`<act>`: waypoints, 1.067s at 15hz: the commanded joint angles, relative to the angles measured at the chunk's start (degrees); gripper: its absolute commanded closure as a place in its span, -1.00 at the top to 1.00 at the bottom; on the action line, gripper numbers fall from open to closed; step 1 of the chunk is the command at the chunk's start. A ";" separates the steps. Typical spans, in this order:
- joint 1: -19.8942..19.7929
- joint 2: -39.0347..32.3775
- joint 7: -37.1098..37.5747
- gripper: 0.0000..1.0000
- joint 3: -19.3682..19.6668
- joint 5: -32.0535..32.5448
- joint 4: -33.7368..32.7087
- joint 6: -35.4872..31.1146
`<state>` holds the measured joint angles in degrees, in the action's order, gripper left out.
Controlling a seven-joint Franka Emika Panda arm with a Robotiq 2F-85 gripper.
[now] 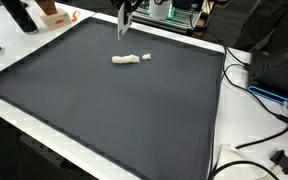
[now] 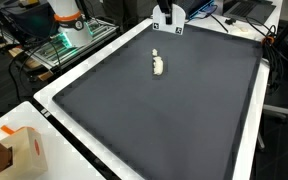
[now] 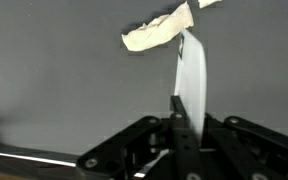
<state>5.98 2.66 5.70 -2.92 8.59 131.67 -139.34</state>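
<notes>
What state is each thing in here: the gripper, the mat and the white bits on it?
Gripper: shut, raised over the mat's far edge, clear of the wad.
White wad: crumpled, lying loose on the mat.
Small white bit: lying beside the wad, apart from it.
Mat: spread flat.

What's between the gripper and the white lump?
Bare black mat in an exterior view; the wrist view shows a white strip jutting from the gripper toward the lump.

Cream lump (image 1: 129, 59) on dk-grey mat (image 1: 104, 110); white strip (image 3: 192, 80); blk gripper (image 3: 179, 108); white table edge (image 2: 44, 102).
</notes>
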 commanded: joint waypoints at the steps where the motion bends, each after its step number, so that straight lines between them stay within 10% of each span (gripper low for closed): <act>1: -0.42 -1.74 -5.80 -0.98 -0.46 -4.29 -0.40 0.11; 16: -1.45 -9.24 -22.57 -0.98 -0.81 -4.64 4.92 -2.18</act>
<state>5.59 -5.98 -13.95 -3.08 3.70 135.17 -139.58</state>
